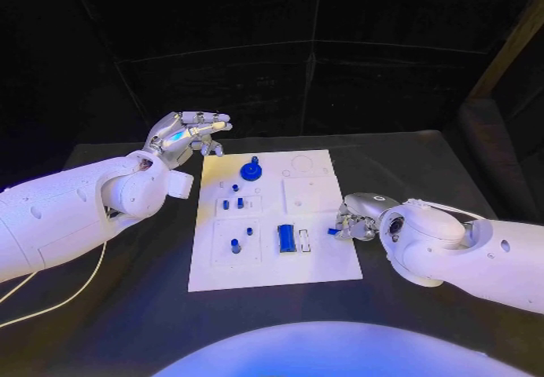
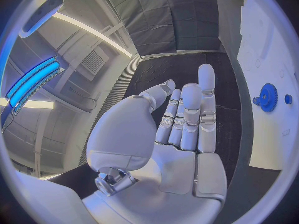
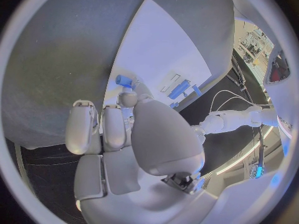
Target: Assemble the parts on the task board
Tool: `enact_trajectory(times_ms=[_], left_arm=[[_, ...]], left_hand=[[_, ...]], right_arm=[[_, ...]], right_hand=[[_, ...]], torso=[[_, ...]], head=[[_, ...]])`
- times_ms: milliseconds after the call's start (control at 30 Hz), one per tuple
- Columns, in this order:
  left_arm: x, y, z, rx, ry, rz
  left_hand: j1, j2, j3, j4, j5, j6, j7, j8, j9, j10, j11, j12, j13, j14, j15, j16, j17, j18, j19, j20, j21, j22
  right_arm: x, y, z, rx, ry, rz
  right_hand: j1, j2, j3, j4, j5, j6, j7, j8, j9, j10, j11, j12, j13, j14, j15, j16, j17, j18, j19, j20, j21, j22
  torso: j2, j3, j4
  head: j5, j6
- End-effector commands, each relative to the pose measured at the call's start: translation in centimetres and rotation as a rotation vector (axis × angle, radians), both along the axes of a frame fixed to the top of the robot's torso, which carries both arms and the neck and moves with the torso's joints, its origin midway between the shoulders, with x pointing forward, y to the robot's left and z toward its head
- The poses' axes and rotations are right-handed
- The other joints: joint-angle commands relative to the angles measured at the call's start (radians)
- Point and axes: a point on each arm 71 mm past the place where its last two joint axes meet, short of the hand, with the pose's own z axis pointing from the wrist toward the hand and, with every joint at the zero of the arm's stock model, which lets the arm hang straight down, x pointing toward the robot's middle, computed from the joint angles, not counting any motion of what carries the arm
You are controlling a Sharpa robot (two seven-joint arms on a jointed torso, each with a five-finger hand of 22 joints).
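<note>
Assembly looks partly done to us. On the flat white task board (image 1: 276,224), a blue toothed gear (image 1: 251,169) and several small blue pegs (image 1: 236,204) already stand, and a long blue bar (image 1: 286,237) lies just beside our right hand (image 1: 358,218). That hand pinches a small blue cylindrical part (image 3: 124,80) at its fingertips over the board's edge; the right wrist view makes this plain, the head view less so. Our left hand (image 1: 189,132) hovers spread and empty, beyond the board's far corner above the black desk (image 1: 136,314); empty recesses remain.
</note>
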Motion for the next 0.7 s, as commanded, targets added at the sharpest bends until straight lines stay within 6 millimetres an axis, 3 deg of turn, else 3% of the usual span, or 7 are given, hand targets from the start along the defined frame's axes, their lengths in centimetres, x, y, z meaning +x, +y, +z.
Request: enact_trajectory(times_ms=[33, 133, 233, 367, 700], left_arm=[[0.0, -0.1, 0.2, -0.011, -0.009, -0.014], [-0.1, -0.1, 0.2, -0.012, -0.009, -0.017], [-0.1, -0.1, 0.2, -0.014, -0.010, -0.020], [-0.1, -0.2, 0.2, -0.017, -0.012, -0.024], [-0.1, -0.2, 0.2, -0.019, -0.013, -0.027]], left_hand=[[0.004, 0.000, -0.010, 0.001, -0.003, -0.007, -0.002, 0.005, 0.001, -0.006, 0.000, 0.007, 0.001, -0.007, 0.001, 0.002, -0.002, 0.013, 0.002, 0.005, -0.005, -0.002], [0.002, -0.002, -0.013, 0.002, -0.004, -0.008, -0.002, 0.005, 0.001, -0.007, 0.001, 0.008, 0.001, -0.008, 0.002, 0.002, -0.002, 0.013, 0.002, 0.005, -0.005, -0.002], [0.001, -0.002, -0.014, 0.002, -0.004, -0.009, -0.002, 0.006, 0.001, -0.007, 0.001, 0.009, 0.001, -0.008, 0.002, 0.002, -0.003, 0.013, 0.002, 0.006, -0.005, -0.003], [-0.002, -0.005, -0.019, 0.003, -0.004, -0.010, -0.002, 0.007, 0.001, -0.009, 0.001, 0.010, 0.000, -0.009, 0.002, 0.002, -0.004, 0.012, 0.002, 0.006, -0.006, -0.004], [-0.003, -0.007, -0.023, 0.004, -0.004, -0.011, -0.002, 0.007, 0.001, -0.010, 0.001, 0.012, 0.000, -0.009, 0.003, 0.003, -0.004, 0.012, 0.002, 0.006, -0.007, -0.005]], right_arm=[[-0.4, 0.1, -0.1, 0.061, 0.000, -0.035], [-0.5, 0.4, 0.2, 0.110, -0.009, -0.044], [-0.7, 0.7, 0.4, 0.150, -0.015, -0.051], [-0.9, 1.0, 0.6, 0.203, -0.014, -0.070], [-0.9, 1.9, 0.6, 0.279, -0.001, -0.099]], right_hand=[[-0.024, -0.042, 0.078, 0.000, 0.057, 0.017, -0.003, -0.011, 0.001, 0.005, -0.002, -0.004, 0.001, 0.034, -0.001, 0.006, 0.003, 0.000, 0.004, -0.002, 0.001, 0.002], [-0.067, -0.106, 0.188, 0.011, 0.078, 0.025, -0.004, -0.024, -0.004, 0.009, -0.005, -0.001, 0.004, 0.035, -0.003, 0.009, 0.009, 0.000, 0.006, 0.000, 0.003, 0.007], [-0.110, -0.139, 0.249, 0.029, 0.076, 0.031, -0.004, -0.029, -0.004, 0.015, -0.002, 0.005, 0.008, 0.036, -0.002, 0.011, 0.013, -0.001, 0.008, 0.000, 0.005, 0.011], [-0.158, -0.182, 0.304, 0.044, 0.120, 0.042, -0.007, -0.030, -0.002, 0.031, -0.005, 0.029, 0.023, 0.040, -0.003, 0.022, 0.032, -0.004, 0.018, -0.003, 0.015, 0.028], [-0.210, -0.216, 0.327, 0.056, 0.162, 0.050, -0.007, -0.031, 0.003, 0.041, -0.005, 0.042, 0.033, 0.041, -0.004, 0.029, 0.042, -0.006, 0.022, -0.004, 0.020, 0.037]], torso=[[0.000, 0.0001, -0.0001], [-0.001, -0.0007, 0.0001], [0.000, -0.0004, 0.0010], [0.000, 0.0004, 0.0012], [0.000, -0.0008, 0.0002]], head=[[0.001, 0.001], [0.000, 0.001], [0.001, 0.000], [0.003, -0.001], [0.005, -0.002]])
